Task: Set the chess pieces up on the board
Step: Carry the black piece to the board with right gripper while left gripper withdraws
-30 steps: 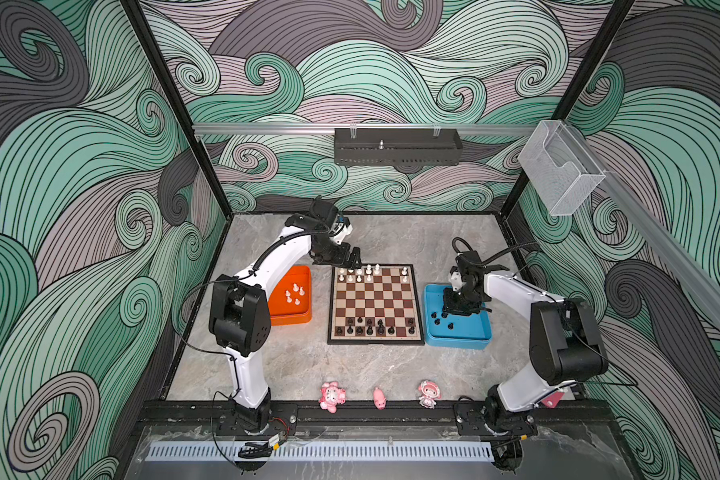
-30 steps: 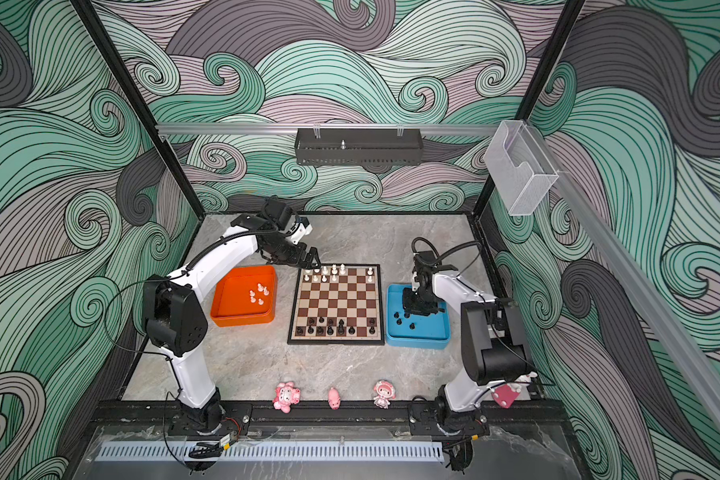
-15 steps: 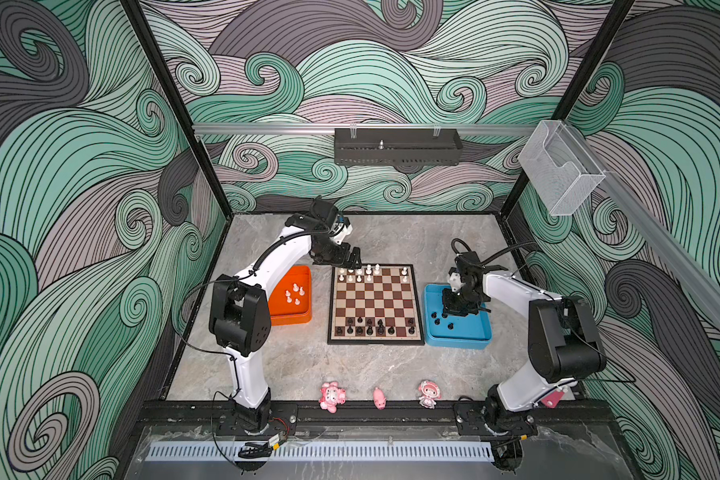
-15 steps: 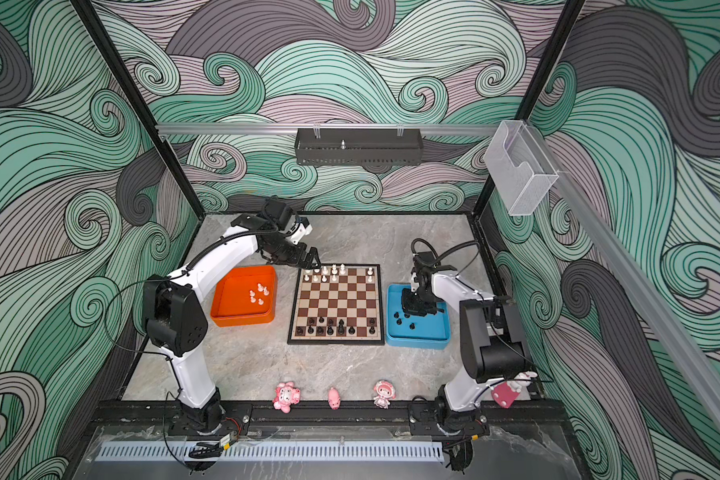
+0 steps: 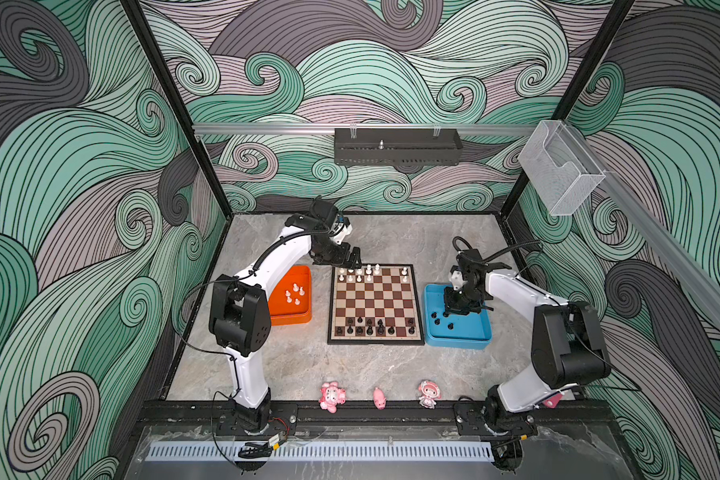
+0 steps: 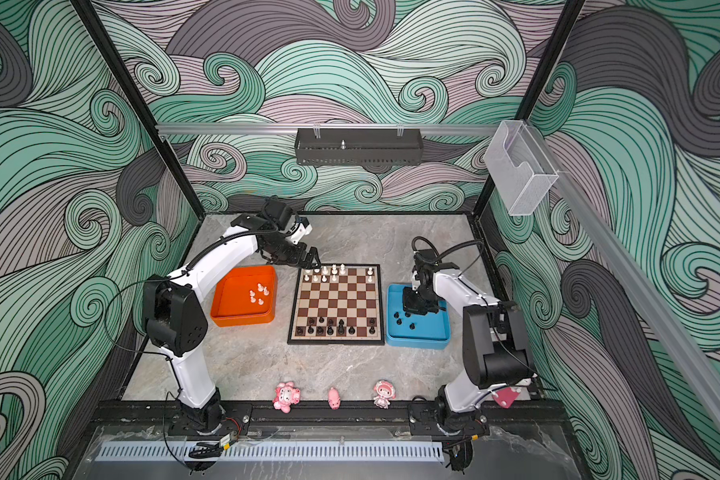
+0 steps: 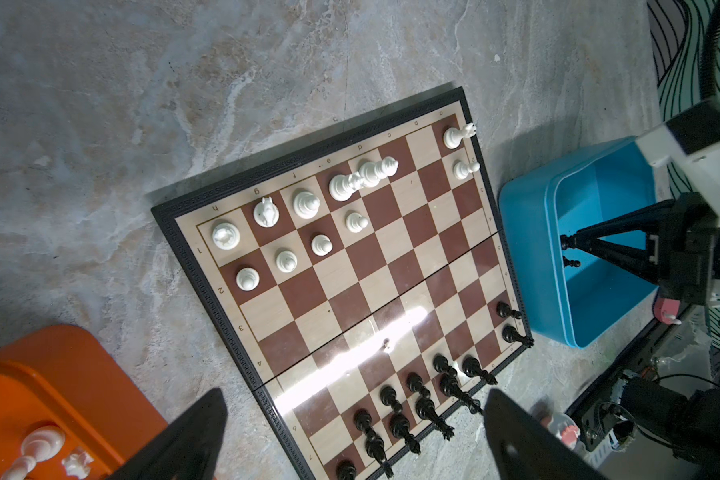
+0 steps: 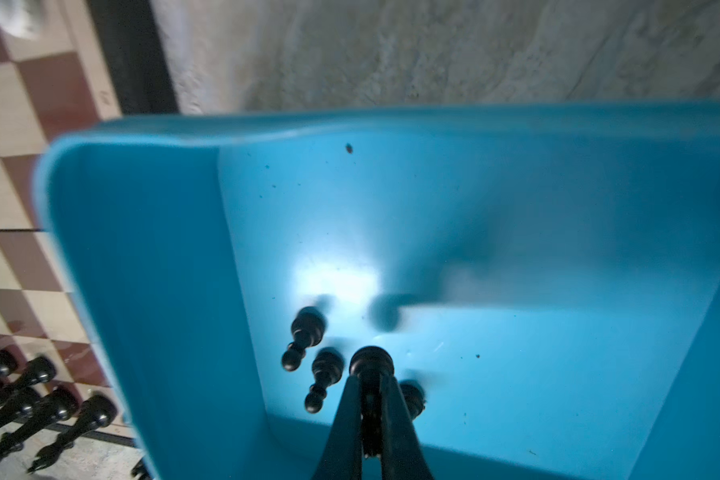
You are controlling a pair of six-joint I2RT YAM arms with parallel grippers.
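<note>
The right end effector [image 8: 371, 380] clamps a black piece [image 8: 371, 360], its axis along the fingers [image 8: 348, 415], inside the blue tray [image 5: 460, 340]. In both top views the board [image 5: 375, 303] lies directly left. The left end effector [image 5: 351, 259], spread wide and empty, hovers at the board's upper-left corner.

Orange tray [image 5: 289, 319] and blue tray [image 5: 458, 338] lie well apart, three pink figurines [image 5: 379, 398] nearer the camera.

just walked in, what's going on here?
Two arms are setting up chess. The right gripper is down in the blue tray, shut on a black piece, with other black pieces loose beside it. The left gripper hovers open by the far left corner of the board. White pieces fill part of its far rows, black ones part of the near rows. Spare white pieces lie in the orange tray.
</note>
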